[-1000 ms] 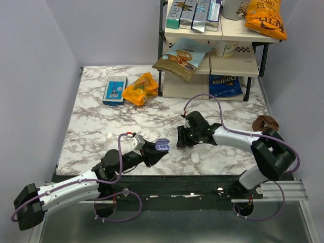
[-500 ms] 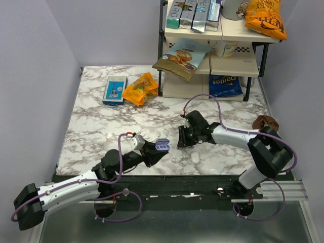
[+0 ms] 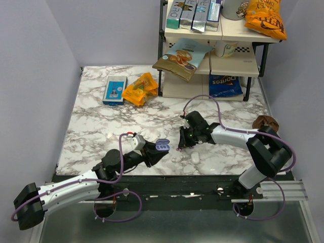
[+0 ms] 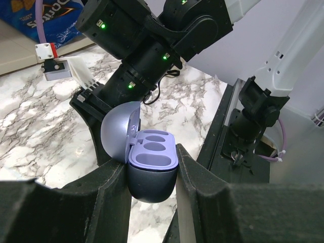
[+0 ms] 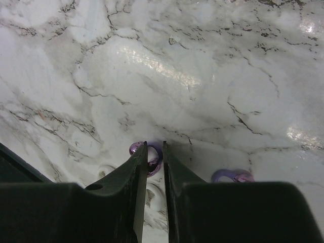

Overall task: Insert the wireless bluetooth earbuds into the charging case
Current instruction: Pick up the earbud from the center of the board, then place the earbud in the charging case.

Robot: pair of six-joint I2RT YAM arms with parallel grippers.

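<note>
Lower centre of the top view: left gripper (image 3: 160,147) is clamped on the charging case (image 3: 162,146), held off the marble table (image 3: 91,126) near its front edge. In the left wrist view both fingers (image 4: 109,187) press the dark lower shell of the case (image 4: 150,185). The lid (image 4: 116,134) is flipped open to the left and the lilac insert shows its moulded wells facing up; I see no bud in them. Just right of that, the right gripper (image 3: 180,144) is nose-down on the marble. In the right wrist view its jaws are down to a thin slit, with one purple earbud (image 5: 155,157) right at the tips and showing on both sides of the left finger (image 5: 137,172). I can't tell if it's actually pinched or just under the tips. The second earbud (image 5: 231,176) lies on the table at lower right of that frame, apart from the fingers. Further back, upper left of the table: blue box (image 3: 115,89) beside an orange snack bag (image 3: 140,88). Top right: shelf rack (image 3: 230,63) with a Doritos bag (image 3: 225,85) on its low tier and an orange chip bag (image 3: 265,17) up top.
</note>
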